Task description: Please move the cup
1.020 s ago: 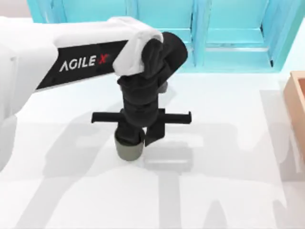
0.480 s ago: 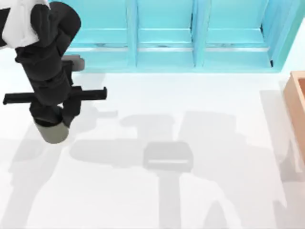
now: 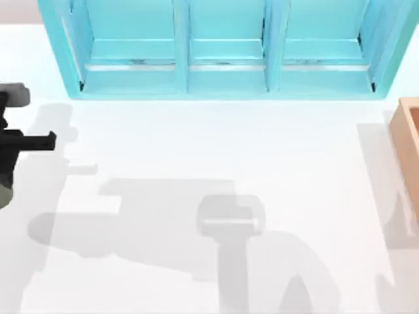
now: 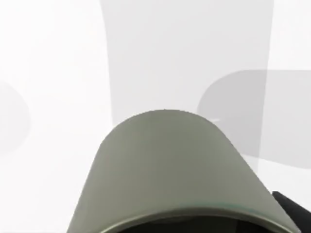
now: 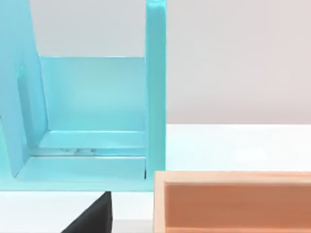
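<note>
Carrying stage: cup gripped in left gripper, at table's nine o'clock edge; setting down remains. Right jaws: cannot tell.

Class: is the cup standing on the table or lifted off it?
Cannot tell: the cup sits at the left gripper, its base hidden.
</note>
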{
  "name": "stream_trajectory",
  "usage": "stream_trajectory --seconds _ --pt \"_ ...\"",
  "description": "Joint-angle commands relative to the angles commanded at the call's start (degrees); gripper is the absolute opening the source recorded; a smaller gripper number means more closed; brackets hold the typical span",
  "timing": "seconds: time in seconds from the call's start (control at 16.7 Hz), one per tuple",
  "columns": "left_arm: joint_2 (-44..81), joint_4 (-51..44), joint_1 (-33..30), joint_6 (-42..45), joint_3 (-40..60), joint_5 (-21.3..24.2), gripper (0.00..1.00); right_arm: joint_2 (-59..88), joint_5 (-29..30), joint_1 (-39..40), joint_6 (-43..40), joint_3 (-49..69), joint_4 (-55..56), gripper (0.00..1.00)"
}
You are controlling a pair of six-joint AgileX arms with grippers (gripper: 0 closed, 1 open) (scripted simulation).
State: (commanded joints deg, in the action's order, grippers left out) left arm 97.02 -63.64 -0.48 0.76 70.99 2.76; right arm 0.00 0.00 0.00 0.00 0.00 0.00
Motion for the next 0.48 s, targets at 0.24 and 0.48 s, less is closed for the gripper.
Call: stream_trajectory --seconds 0.24,0.48 --pt "0.1 0.06 -0.09 0.2 0.03 -0.14 0.0 0.0 0.0 0.0 0.0 0.0 0.0 1.0" --pt "1.29 4.34 0.58 0.43 -2.94 -0.09 0.0 0.0 0.0 0.0 0.0 0.0 0.0 1.0"
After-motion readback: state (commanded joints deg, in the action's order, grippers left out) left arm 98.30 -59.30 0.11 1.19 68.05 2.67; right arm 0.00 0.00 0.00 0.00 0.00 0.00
